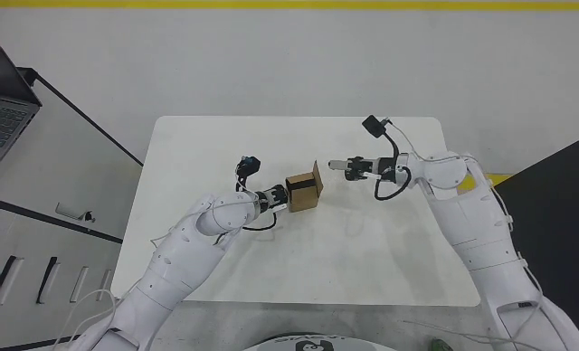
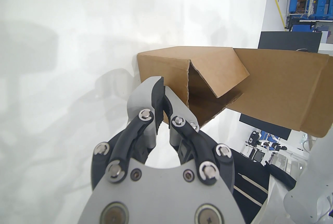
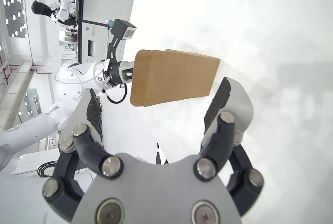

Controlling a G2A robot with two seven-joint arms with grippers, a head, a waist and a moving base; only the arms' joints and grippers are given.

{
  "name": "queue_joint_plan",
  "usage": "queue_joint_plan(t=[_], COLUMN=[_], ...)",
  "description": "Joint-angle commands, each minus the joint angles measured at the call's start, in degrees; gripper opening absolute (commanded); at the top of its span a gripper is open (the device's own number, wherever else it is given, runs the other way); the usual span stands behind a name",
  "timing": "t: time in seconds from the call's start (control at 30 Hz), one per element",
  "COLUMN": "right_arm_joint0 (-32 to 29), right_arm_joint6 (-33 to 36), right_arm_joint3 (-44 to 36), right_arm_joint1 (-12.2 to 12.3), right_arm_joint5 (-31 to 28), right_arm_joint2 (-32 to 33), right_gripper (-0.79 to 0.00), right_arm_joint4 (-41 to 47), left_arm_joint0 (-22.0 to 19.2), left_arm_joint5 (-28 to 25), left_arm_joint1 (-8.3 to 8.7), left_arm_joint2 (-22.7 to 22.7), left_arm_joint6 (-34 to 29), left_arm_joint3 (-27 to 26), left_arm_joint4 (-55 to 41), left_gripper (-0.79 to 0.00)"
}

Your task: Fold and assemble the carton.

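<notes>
One brown carton point(image 1: 303, 193) sits near the middle of the white table point(image 1: 380, 260), between the two arms. It is partly formed: the left wrist view shows an open end with the dark interior visible and one flap point(image 2: 218, 71) angled inward across the opening. In the top view another flap point(image 1: 317, 174) stands up at the side facing the right arm.

Left gripper point(image 2: 162, 84): at the carton's left side, touching it. Its black pads point(image 2: 157, 95) are drawn together against the outside of the near wall, with no cardboard between them. The contact line itself is partly hidden by the fingers.

Right gripper point(image 1: 335, 164): just beside the carton's right side, not touching it. Its fingers point(image 3: 221, 97) are spread wide, and the right wrist view shows the carton's broad face ahead of them. The left arm's wrist camera is visible behind the carton.

Whether the carton's underside rests on the table cannot be told.

Surroundings: a laptop point(image 1: 11, 107) lies on a grey surface well to the left of the table. A yellow line point(image 1: 289, 4) runs across the floor beyond the far edge.
</notes>
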Motion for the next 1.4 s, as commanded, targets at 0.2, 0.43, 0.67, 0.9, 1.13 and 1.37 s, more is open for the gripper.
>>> queue_joint_plan(t=[0.2, 0.43, 0.67, 0.9, 1.13, 1.37], right_arm_joint0=[0.5, 4.7, 8.6, 12.0, 14.3, 15.6], right_arm_joint6=[0.6, 0.9, 1.8, 2.9, 3.6, 4.4], right_arm_joint3=[-1.4, -0.9, 0.5, 1.1, 1.2, 2.2], right_arm_joint1=[0.2, -0.4, -1.0, -1.6, -2.1, -2.5], right_arm_joint5=[1.6, 2.6, 3.1, 3.8, 4.1, 4.7], right_arm_joint2=[-2.1, -6.3, -10.1, -13.5, -15.6, -17.5], right_gripper=[-0.385, -0.477, -0.542, -0.563, -0.542, -0.585], right_arm_joint4=[-3.1, -5.9, -8.2, -11.0, -11.4, -11.9], left_arm_joint0=[0.0, 0.0, 0.0, 0.0, 0.0, 0.0], left_arm_joint5=[0.0, 0.0, 0.0, 0.0, 0.0, 0.0], left_arm_joint1=[0.0, 0.0, 0.0, 0.0, 0.0, 0.0], left_arm_joint2=[0.0, 0.0, 0.0, 0.0, 0.0, 0.0], left_arm_joint6=[0.0, 0.0, 0.0, 0.0, 0.0, 0.0], left_arm_joint3=[0.0, 0.0, 0.0, 0.0, 0.0, 0.0], left_arm_joint4=[0.0, 0.0, 0.0, 0.0, 0.0, 0.0], left_gripper=[-0.785, -0.785, -0.785, -0.785, -0.785, -0.785])
